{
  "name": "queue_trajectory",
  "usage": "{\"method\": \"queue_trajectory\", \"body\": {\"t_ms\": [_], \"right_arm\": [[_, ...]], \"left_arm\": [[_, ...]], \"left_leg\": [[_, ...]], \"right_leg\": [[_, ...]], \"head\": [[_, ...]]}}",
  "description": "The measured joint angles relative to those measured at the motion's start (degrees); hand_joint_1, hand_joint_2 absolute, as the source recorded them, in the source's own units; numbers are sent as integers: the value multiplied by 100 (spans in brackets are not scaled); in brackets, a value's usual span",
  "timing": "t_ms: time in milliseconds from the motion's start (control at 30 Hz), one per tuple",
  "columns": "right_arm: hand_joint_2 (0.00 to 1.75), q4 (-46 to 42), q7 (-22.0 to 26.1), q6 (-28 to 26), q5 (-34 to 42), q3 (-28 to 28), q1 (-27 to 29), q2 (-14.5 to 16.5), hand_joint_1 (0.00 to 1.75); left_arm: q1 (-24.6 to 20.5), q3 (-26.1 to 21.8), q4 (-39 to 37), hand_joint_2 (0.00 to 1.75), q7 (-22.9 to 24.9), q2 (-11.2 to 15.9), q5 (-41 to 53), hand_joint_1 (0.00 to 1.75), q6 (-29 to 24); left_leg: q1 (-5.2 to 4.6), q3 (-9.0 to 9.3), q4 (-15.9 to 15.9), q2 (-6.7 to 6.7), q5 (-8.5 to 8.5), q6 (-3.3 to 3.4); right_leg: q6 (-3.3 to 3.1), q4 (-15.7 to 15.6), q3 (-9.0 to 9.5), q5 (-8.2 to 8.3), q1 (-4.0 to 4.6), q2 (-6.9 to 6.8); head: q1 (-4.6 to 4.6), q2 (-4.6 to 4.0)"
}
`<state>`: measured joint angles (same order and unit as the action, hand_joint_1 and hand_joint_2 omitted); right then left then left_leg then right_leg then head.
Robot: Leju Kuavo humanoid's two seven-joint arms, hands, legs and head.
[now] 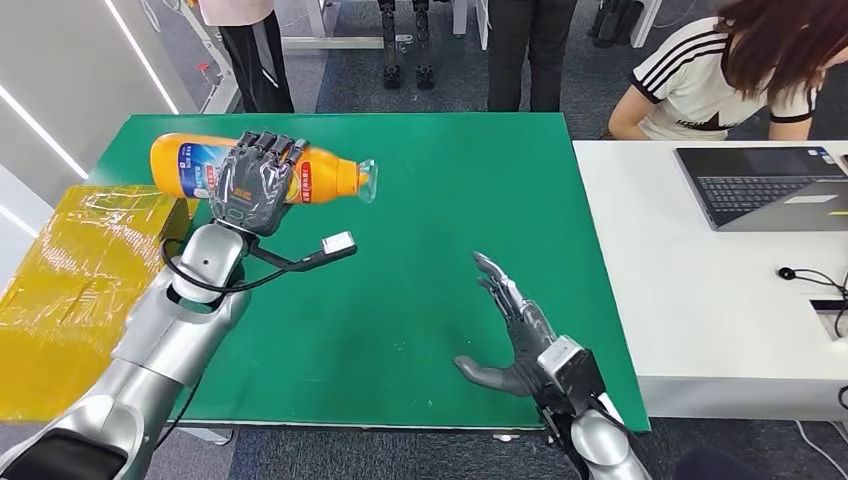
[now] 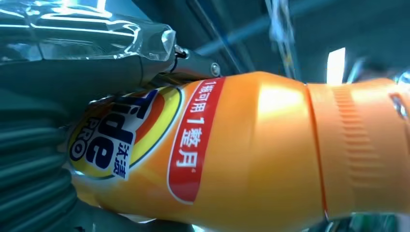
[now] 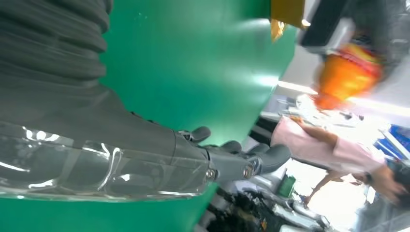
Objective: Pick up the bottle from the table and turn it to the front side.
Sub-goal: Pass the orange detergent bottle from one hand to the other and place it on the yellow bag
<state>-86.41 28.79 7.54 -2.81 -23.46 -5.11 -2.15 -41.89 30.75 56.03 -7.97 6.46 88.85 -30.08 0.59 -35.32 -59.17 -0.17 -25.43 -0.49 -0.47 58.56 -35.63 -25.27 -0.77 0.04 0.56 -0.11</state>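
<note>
My left hand (image 1: 252, 182) grips an orange detergent bottle (image 1: 330, 174) around its middle and holds it on its side above the far left of the green table (image 1: 430, 250), clear cap pointing right. Up close the bottle (image 2: 251, 150) shows a Tide label and a red strip, with my left hand (image 2: 72, 72) wrapped round it. My right hand (image 1: 510, 325) hovers over the table's near right part with fingers spread and nothing in it. The right wrist view shows that hand (image 3: 145, 159) over the green top and the bottle (image 3: 345, 75) as an orange blur.
A yellow wrapped box (image 1: 70, 290) stands against the table's left edge. A white table (image 1: 700, 300) on the right carries a laptop (image 1: 765, 185) and cables. A person (image 1: 740, 70) leans over it; others stand behind the green table.
</note>
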Motion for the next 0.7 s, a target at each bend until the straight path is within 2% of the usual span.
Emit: {"method": "queue_trajectory", "body": {"t_ms": [200, 300, 400, 533, 700], "right_arm": [[175, -465, 150, -70, -185, 241, 538, -45, 0], [175, -582, 185, -75, -213, 364, 680, -46, 0], [175, -646, 200, -59, -233, 470, 787, -47, 0], [175, -777, 261, -92, -258, 697, 1117, -49, 0], [175, -918, 294, -105, -255, 879, 1319, -54, 0]], "left_arm": [[111, 222, -305, 175, 210, 474, 80, 175, 619], [265, 240, -372, 175, 287, 659, 88, 175, 797], [382, 318, -407, 175, 369, 889, 47, 175, 1194], [820, 182, -448, 175, 150, 1377, -177, 175, 1748], [1103, -62, -459, 175, 12, 1757, -490, 175, 2159]], "left_leg": [[1, 0, 5, 14, -1, -1], [1, -1, 6, 14, -1, -1], [1, -2, 8, 16, -5, -4], [4, 10, 9, 42, -20, -24], [9, 3, 9, 26, -22, -27]], "right_leg": [[-1, 1, -5, 0, 1, 13], [-1, 1, -6, -1, 1, 14], [-2, 1, -4, -2, 1, 14], [-13, 2, -10, -8, 2, 44], [-20, 3, -5, -16, 6, 24]], "head": [[1, 0], [1, 0], [-1, 0], [1, 0], [-1, 0]]}}
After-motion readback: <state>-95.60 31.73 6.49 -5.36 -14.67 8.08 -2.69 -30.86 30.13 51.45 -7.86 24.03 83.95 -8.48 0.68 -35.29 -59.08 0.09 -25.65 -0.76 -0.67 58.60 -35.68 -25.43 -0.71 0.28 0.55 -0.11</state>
